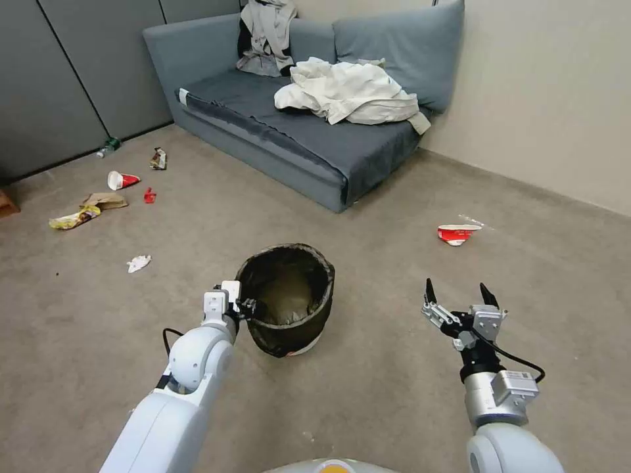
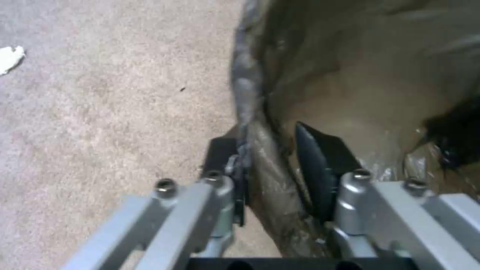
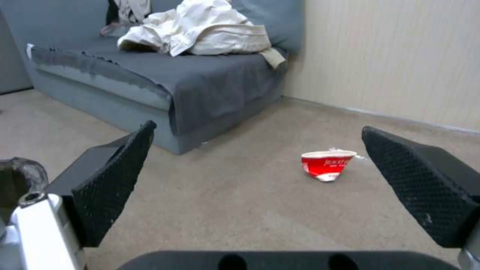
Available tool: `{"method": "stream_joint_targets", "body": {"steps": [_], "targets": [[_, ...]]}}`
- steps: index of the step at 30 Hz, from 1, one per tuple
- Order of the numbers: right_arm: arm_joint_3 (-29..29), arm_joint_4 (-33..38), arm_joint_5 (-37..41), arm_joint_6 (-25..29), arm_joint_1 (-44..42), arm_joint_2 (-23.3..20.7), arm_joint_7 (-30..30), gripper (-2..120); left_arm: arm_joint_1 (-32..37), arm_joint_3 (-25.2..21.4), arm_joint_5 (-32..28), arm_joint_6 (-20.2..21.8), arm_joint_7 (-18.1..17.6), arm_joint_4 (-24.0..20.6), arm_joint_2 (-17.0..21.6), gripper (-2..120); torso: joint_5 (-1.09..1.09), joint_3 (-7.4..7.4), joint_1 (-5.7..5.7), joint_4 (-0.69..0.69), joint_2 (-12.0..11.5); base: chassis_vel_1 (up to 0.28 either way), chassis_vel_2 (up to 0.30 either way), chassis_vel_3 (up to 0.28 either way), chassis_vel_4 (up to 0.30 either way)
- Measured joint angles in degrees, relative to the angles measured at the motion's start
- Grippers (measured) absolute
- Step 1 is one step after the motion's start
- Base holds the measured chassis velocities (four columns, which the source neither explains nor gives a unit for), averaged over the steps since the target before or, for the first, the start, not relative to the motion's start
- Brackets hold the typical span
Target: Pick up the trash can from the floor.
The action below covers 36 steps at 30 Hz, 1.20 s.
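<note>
The trash can [image 1: 297, 326] stands on the beige carpet floor [image 1: 388, 387] just ahead of me, slightly tipped, a white bin with a dark bag folded over its rim. My left gripper [image 1: 244, 307] is at the can's left rim. In the left wrist view the left gripper [image 2: 260, 133] straddles that rim, one finger [image 2: 222, 157] outside and the other [image 2: 320, 161] inside, closing on the bagged wall of the trash can [image 2: 270, 180]. To the right of the can, my right gripper [image 1: 457, 287] hovers open above the carpet with nothing in it; its wrist view shows the right gripper [image 3: 258, 127] with its pads spread wide.
A grey sofa [image 1: 276, 125] with pale clothes [image 1: 348, 92] fills the far corner by the wall. A crushed red-and-white cup [image 1: 457, 233] lies ahead on the right. More litter, including another cup [image 1: 122, 179] and a white scrap [image 1: 139, 263], lies to the left.
</note>
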Motion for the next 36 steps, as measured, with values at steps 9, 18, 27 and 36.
{"method": "stream_joint_targets", "body": {"steps": [9, 18, 27, 36], "targets": [[0.3, 0.1, 0.1, 0.2, 0.0, -0.2, 0.2, 100, 0.7, 0.5, -0.1, -0.2, 0.1, -1.3, 0.2, 8, -0.02, 0.0, 0.0, -0.02, 0.0, 0.0, 0.0, 0.0, 0.0], [1.0, 0.7, 1.3, 0.2, 0.0, -0.4, 1.1, 100, 3.8, -0.6, -0.7, -2.8, 0.0, -7.8, 1.5, 7, 0.0, 0.0, 0.0, 0.01, 0.0, 0.0, 0.0, 0.0, 0.0], [0.7, 1.3, 1.6, 0.1, 0.0, -0.4, 1.1, 100, 7.2, -3.8, -2.8, -6.1, 0.2, -15.9, 2.3, 6, -0.01, 0.0, 0.0, 0.01, 0.0, 0.0, 0.0, 0.0, 0.0], [0.9, 1.9, 1.7, 0.1, -0.1, -0.4, 1.1, 100, 12.4, -4.3, -5.9, -14.3, 3.9, -21.4, 1.5, 6, 0.0, 0.0, 0.0, 0.01, 0.0, 0.0, 0.0, 0.0, 0.0]]}}
